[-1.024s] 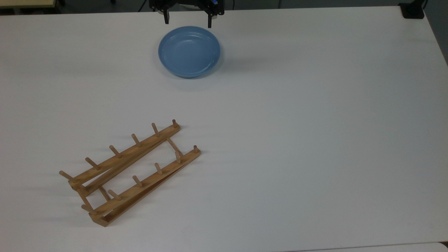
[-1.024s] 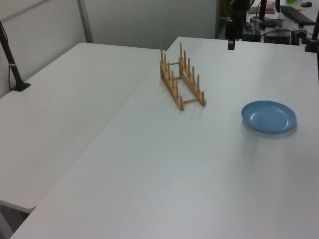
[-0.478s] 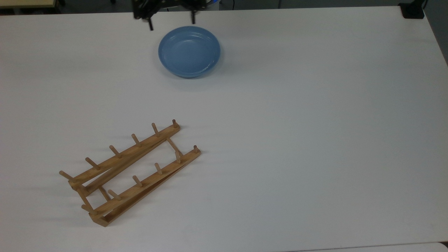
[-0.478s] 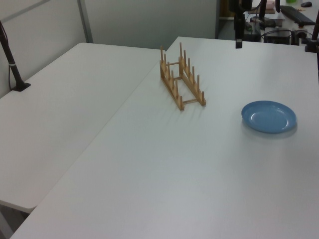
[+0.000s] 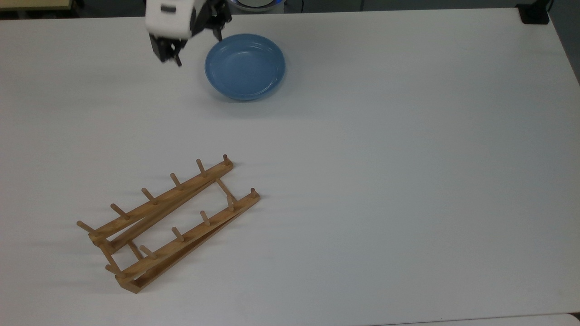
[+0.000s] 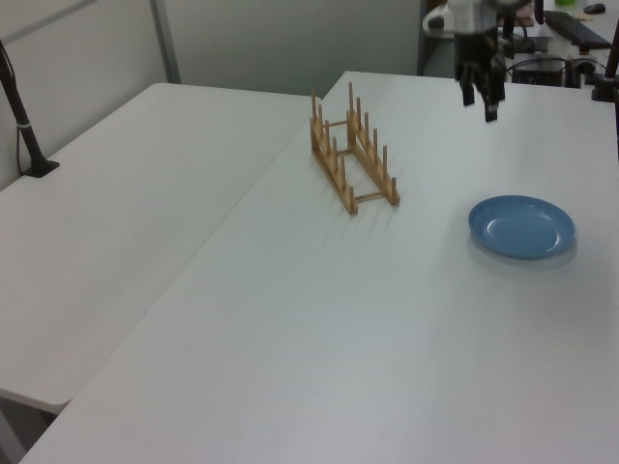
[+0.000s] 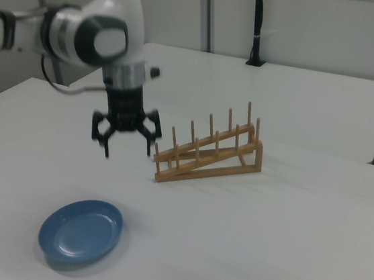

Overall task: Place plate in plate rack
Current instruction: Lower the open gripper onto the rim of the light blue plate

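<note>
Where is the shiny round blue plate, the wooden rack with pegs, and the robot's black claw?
Round glossy light-blue plate (image 5: pixel 244 67): top view, on its shallow centre.
Light-brown wooden plate rack (image 5: pixel 174 195): top view, on the upper rail.
Black two-finger gripper (image 7: pixel 127 145): right view, midway between its spread fingertips.

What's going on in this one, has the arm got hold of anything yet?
Not yet. The robot arm's gripper hangs open and empty above the white table, off to the top view's left of the blue plate. The plate lies flat on the table, untouched. The wooden plate rack stands apart from it with nothing between its pegs, so the placing hasn't begun.
</note>
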### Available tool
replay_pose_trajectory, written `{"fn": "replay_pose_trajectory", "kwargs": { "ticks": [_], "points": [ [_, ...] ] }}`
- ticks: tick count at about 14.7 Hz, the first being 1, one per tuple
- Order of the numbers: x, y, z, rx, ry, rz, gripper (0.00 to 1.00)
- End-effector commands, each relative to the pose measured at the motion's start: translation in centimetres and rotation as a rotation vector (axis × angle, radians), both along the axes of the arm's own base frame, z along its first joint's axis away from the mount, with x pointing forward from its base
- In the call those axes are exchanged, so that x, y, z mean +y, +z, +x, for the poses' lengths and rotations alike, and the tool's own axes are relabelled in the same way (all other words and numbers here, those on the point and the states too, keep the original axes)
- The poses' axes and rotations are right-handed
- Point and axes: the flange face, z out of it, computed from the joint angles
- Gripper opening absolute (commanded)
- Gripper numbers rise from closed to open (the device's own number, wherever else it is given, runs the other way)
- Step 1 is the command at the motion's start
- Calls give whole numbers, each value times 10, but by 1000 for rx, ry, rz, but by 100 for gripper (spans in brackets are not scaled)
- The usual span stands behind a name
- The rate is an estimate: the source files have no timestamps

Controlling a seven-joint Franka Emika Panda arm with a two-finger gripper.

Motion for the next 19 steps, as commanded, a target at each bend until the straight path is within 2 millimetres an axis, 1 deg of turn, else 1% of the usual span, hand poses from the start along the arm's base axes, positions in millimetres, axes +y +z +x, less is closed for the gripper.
{"fn": "replay_pose_trajectory", "kwargs": {
  "ticks": [1,2,3,4,5,6,7,8,9,10,12,14,16,19],
  "points": [
    [-3,-63,-16,25,101,-28,100],
    [-3,-73,-16,29,104,-29,100],
    [-2,-81,-16,42,112,-32,98],
    [0,-91,-16,61,121,-37,84],
    [2,-96,-15,71,128,-38,71],
    [4,-104,-15,84,134,-36,62],
    [7,-112,-14,99,137,-34,59],
    [9,-120,-13,111,142,-34,54],
    [10,-126,-12,123,145,-35,52],
    [11,-130,-12,129,142,-35,52],
    [17,-143,-13,153,154,-35,52],
    [17,-156,-14,180,161,-47,52],
    [16,-163,-16,192,158,-55,51],
    [17,-166,-16,193,151,-56,32]
  ]
}}
